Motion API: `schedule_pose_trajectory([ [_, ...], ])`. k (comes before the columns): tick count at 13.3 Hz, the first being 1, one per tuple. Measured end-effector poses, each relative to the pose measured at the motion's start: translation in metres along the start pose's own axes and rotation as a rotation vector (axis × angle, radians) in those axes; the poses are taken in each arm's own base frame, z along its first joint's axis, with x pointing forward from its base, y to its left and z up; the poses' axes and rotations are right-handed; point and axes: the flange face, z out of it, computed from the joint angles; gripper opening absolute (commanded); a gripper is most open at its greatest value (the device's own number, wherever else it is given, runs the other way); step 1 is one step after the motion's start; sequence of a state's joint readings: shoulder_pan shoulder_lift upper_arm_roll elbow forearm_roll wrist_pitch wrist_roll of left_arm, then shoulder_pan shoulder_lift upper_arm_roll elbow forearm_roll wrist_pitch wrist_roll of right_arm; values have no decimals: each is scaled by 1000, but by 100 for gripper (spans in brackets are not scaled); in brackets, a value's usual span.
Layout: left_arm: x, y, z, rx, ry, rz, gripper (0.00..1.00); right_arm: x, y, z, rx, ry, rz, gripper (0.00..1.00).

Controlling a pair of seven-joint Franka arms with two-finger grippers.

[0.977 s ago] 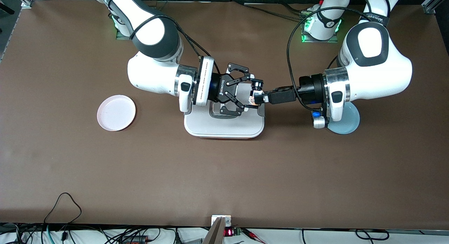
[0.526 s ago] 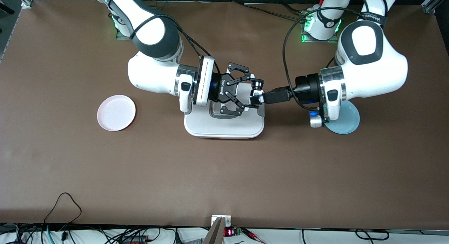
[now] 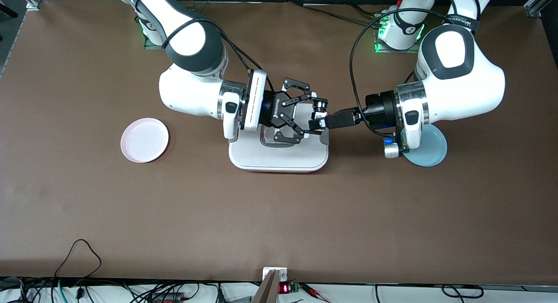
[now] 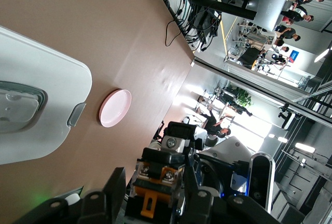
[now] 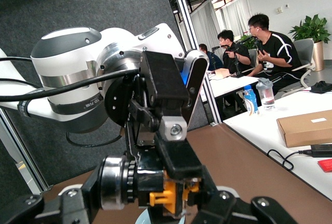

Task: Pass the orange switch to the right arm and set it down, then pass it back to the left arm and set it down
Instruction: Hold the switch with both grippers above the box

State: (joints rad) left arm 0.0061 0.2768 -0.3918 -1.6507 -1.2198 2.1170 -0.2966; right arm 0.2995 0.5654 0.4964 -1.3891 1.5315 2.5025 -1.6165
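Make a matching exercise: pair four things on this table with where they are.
Things:
1. box
2. pink plate
3. blue plate
4. orange switch

Places:
A. partly under the left arm's wrist
B. up in the air between both grippers
C. below the two grippers
D. toward the right arm's end of the table

Pairs: 1-C, 2-D, 3-A, 4-B

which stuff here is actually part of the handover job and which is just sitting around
In the job: orange switch, held between left gripper and right gripper, both over the box.

Lying about: pink plate, blue plate.
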Motion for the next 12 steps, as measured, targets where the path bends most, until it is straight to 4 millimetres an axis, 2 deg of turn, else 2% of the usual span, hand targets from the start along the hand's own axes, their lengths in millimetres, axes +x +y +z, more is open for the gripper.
schedule_pose_trajectory([
  [3,3,-2,-7,1,-14,-6,42,0,0,0,0,-1,0,24],
  [6,4,0,-9,1,-14,-1,26,-1,-1,1,0,1,7,24],
  [12,4,0,-10,0,-14,7,8,-1,-1,1,0,6,17,24],
])
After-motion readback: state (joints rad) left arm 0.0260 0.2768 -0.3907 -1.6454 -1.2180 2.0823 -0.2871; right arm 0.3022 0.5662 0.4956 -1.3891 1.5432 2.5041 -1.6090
